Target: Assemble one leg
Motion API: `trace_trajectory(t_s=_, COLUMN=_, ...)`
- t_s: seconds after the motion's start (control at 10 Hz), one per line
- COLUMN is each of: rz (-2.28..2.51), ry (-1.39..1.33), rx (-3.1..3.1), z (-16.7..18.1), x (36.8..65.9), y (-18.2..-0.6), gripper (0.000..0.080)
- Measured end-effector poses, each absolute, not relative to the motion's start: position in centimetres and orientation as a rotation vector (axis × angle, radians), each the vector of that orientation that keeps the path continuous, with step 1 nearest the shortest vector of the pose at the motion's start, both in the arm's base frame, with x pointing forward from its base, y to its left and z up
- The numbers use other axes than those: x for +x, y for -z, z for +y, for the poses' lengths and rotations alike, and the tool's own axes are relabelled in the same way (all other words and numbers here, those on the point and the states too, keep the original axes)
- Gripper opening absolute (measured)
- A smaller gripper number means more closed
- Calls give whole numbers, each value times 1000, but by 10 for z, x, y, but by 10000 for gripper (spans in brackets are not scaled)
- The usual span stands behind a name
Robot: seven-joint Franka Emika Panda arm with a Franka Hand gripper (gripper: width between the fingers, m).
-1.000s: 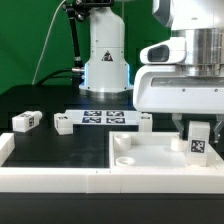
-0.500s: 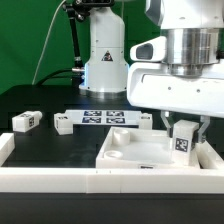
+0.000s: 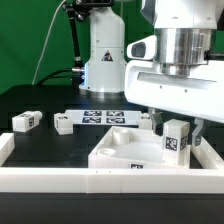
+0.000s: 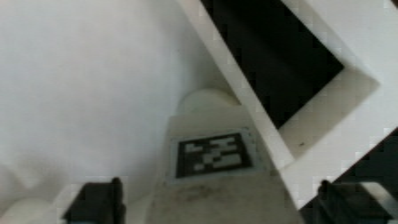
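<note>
The tagged white leg (image 4: 217, 150) stands between the two dark fingertips (image 4: 93, 203) of the gripper (image 4: 217, 203), in the white tray-like part (image 4: 89, 90), whose raised rim borders the black table (image 4: 285, 55).

Bright even light; wrist view blurred, soft focus.

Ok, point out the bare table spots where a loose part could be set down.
Free: the black table between the loose blocks, the marker board, the white front rail and the large white square part. Also free, farther back: the strip beside the robot base. Crowded: the exterior view's right, where the gripper releases the leg in that part.
</note>
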State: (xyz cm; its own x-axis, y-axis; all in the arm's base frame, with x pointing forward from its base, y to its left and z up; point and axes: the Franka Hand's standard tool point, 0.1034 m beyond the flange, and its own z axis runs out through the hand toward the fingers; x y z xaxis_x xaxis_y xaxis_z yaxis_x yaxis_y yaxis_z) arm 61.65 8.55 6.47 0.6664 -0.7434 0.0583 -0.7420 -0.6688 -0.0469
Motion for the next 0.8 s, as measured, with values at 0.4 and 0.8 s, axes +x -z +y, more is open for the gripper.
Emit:
trace_trajectory(t_s=0.4, rz=1270, ry=112, rx=-2851, z=85, x=616, y=-64, gripper=647)
trace_trajectory(t_s=0.8, rz=1270, ry=112, rx=-2851, z=85, x=616, y=-64, gripper=649)
